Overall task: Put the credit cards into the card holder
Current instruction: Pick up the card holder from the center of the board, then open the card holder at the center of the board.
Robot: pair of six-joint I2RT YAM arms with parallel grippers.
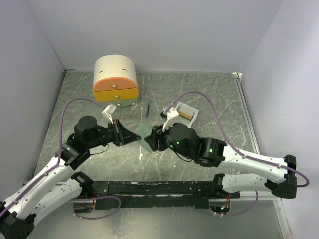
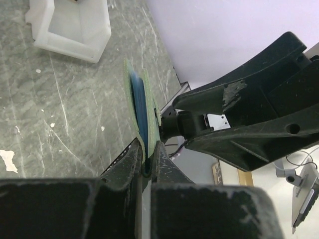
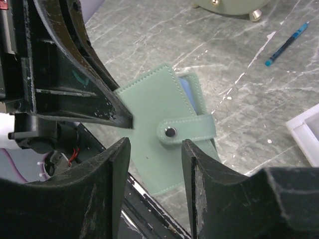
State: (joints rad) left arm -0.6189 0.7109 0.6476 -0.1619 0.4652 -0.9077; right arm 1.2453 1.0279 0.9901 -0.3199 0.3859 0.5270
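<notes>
Card holder [image 1: 146, 135] hangs at the middle of the scene, apparently lifted off the surface [image 1: 209, 94] between the two arms. On its left, the left arm [image 1: 130, 135] has its jaws clamped on one edge of the holder. The left wrist view shows the holder edge-on, with a blue lining between pale green covers. From that grip the holder's long axis seems to slant down toward the right arm [image 1: 155, 141]. The snap strap [image 3: 185, 131] crosses the short way and looks fastened. The right arm's jaws stand apart and hold nothing, one on each side of the strap, with the holder just ahead of them. That makes the right arm the nearer free one, and undoing the strap is probably its job. Further right, a gold-yellow credit card [image 1: 186, 115] lies in the white tray [image 1: 191, 106], well apart from the holder.
</notes>
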